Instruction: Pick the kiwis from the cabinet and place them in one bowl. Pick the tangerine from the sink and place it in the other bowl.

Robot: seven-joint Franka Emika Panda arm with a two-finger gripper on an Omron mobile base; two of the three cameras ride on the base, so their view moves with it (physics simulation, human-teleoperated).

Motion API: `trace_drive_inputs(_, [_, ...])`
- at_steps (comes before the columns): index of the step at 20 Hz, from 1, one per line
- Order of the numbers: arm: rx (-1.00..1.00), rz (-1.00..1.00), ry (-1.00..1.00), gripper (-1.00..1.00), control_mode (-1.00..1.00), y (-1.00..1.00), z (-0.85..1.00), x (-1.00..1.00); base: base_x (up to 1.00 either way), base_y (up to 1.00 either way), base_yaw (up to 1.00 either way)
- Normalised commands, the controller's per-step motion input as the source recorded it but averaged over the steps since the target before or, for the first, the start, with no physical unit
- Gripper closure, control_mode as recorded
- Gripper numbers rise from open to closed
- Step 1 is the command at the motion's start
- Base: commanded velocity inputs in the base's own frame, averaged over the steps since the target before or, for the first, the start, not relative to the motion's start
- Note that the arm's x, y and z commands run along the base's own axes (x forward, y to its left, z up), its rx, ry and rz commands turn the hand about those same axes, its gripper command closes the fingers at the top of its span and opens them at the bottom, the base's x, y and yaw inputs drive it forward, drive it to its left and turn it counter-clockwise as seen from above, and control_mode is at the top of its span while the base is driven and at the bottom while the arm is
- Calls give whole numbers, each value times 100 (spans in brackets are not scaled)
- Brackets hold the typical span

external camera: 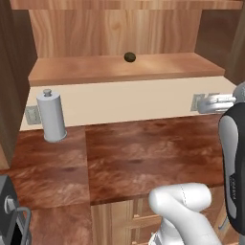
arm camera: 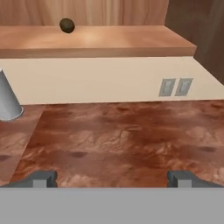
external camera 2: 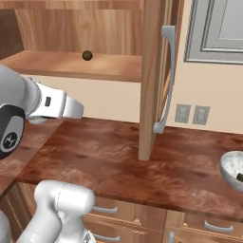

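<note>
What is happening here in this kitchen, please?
A white robot arm holds its gripper open and empty above the brown counter, facing the open cabinet. One kiwi lies on the cabinet shelf, untouched. A whitish bowl stands at the counter's right edge, something dark partly showing inside. A grey paper towel holder stands at the left.

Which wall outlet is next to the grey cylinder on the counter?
The lone outlet at the backsplash's left end, right beside the grey cylinder. The other two outlets sit side by side, far right.
</note>
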Motion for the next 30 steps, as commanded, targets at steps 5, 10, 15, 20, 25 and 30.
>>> trace_drive_inputs(5, [-1,0,-6,-100,-100,38,7,24,7,1,0])
trace_drive_inputs(10, [0,1,-11,-100,-100,50,32,34,0,0,0])
trace_drive_inputs(15, [0,9,-13,-100,-100,13,6,73,0,0,0])
trace_drive_inputs(20, [1,7,-5,-100,-100,5,3,68,0,0,0])
trace_drive_inputs(25, [0,4,0,-100,-100,4,21,54,0,0,0])
trace_drive_inputs(30, [0,0,0,-100,-100,3,21,36,0,0,0])
